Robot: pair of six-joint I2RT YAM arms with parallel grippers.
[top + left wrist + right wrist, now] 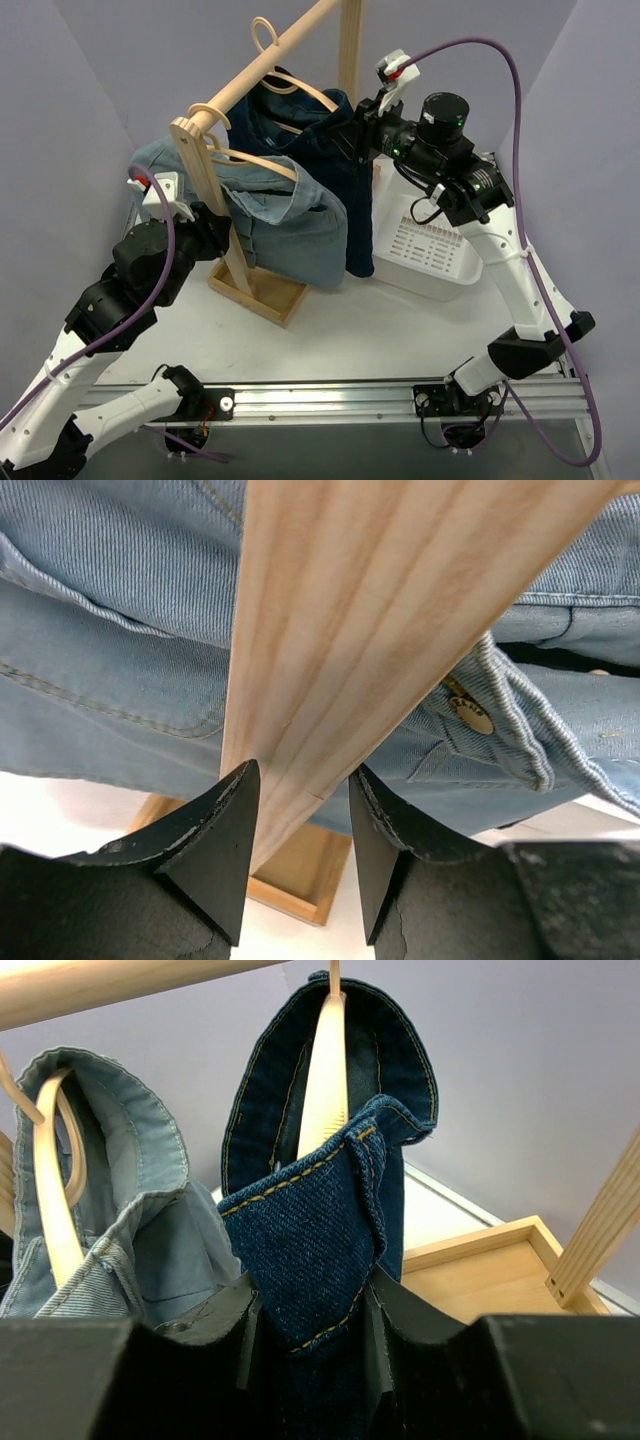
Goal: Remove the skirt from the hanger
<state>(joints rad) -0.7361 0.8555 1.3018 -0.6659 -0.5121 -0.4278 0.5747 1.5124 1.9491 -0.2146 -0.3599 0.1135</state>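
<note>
Two denim skirts hang on wooden hangers from the rack's rod [270, 55]. The dark blue skirt [340, 190] hangs on the far hanger [325, 1080]. My right gripper [310, 1305] is shut on a fold of the dark blue skirt's waistband [310, 1230], just below that hanger. The light blue skirt [285, 230] hangs on the near hanger [255, 160]. My left gripper [303, 780] is closed round the rack's upright post [380, 610], with the light blue skirt [110, 670] draped behind it. In the top view the left gripper [215, 235] sits low on the post and the right gripper [352, 135] is at the dark skirt's right side.
The rack's wooden base [265, 290] stands on the white table. A white perforated basket [430, 250] lies to the right behind the dark skirt. Purple walls close in on both sides. The rack's second upright [600, 1230] rises at the right.
</note>
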